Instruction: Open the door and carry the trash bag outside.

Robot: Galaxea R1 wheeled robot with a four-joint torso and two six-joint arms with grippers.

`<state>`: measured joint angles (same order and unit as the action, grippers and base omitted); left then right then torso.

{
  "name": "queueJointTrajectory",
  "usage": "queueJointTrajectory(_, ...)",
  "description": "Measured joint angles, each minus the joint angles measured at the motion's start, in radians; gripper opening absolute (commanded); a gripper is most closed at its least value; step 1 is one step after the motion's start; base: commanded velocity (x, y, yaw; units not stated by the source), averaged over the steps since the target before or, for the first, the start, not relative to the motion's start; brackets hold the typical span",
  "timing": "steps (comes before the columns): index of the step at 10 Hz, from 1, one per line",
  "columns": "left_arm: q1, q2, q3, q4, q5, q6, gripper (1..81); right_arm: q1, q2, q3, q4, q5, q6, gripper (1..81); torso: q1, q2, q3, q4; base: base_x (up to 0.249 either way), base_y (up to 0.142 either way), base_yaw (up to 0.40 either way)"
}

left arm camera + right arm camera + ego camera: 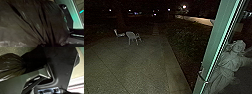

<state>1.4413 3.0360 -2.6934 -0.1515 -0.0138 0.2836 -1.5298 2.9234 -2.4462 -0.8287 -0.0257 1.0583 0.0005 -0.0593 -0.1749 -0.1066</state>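
While the trash bag (11,65) tapers along its pleats toward its gathered neck (25,64), my left hand holds it there.

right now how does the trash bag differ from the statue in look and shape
The bag is dark, while the statue is pale grey.
The bag has a glossy sheen with bright glints; the statue looks dull.
The bag is a rounded bulge, creased and drawn in to a tight gather; the statue is an upright figure with a head and draped clothing.
Both show folds on their surfaces.
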Motion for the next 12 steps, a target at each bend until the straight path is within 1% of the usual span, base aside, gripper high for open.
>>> queueJointTrajectory(1,0.008,0.002,0.000,0.000,0.002,0.000,1.0,-0.005,-0.003,0.000,0.000,-0.001,0.000,81.1,-0.001,0.000,0.000,0.000,0.078,0.074,0.000)
queueJointTrajectory(9,0.000,0.001,-0.002,0.000,0.003,0.000,1.0,-0.003,-0.002,-0.017,0.002,0.000,-0.015,81.1,-0.001,-0.001,0.000,0.000,0.073,0.000,0.000)
queueJointTrajectory(12,-0.004,0.001,-0.002,0.000,0.002,0.000,1.0,0.011,-0.002,-0.036,0.005,0.000,-0.015,81.1,0.000,-0.001,0.000,0.000,0.000,0.000,0.000)
